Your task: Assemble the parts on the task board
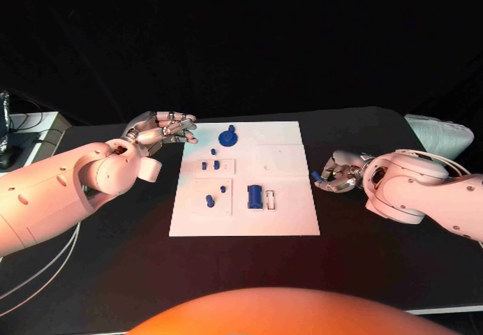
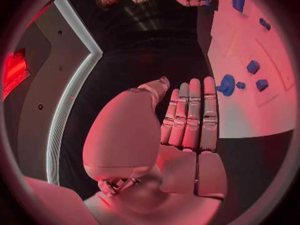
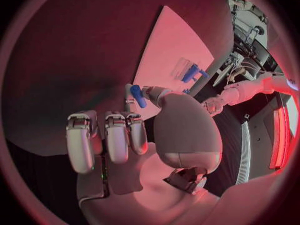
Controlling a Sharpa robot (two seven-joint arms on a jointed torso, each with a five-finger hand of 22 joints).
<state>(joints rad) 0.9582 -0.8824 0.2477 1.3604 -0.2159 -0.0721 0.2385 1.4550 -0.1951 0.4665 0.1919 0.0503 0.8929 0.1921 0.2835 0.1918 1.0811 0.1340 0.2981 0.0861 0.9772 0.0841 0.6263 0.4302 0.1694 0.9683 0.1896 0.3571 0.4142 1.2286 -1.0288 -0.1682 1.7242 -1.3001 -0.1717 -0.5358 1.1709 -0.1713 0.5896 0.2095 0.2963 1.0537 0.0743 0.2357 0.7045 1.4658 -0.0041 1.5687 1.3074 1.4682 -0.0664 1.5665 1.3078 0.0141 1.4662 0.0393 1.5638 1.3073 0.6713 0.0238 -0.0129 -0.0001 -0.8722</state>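
**Board Status: Right Hand Holds One Part, Left Hand Free**

Nearest the head camera we find the task board point(image 1: 271, 216), a white plate lying flat on the black table point(image 1: 121, 279); we place everything else relative to this board.

1. Parts on the board. We see a blue block point(image 1: 255, 196) near the board's near half, with a small white-framed slot point(image 1: 271, 199) just beside it. Two small blue pegs point(image 1: 216, 195) stand on the board's left side, level with the block. A further pair of small blue pieces point(image 1: 209, 166) lies toward the middle of the left side. A round blue gear-like part point(image 1: 229, 137) sits near the board's far edge, with a small blue piece point(image 1: 214, 151) just beside it.

2. Left hand point(image 1: 161, 129). It hangs off the board's far left corner, over the table. In the left wrist view we see its fingers point(image 2: 190, 115) extended and pressed together side by side, with nothing between them; the gear-like part shows just past the fingertips on the board.

3. Right hand point(image 1: 337, 174). It sits just off the board's right edge, apart from the board. In the right wrist view we see a small blue part point(image 3: 138, 96) pinched between the thumb and a finger, while the other fingers point(image 3: 115, 135) are curled inward, close together.
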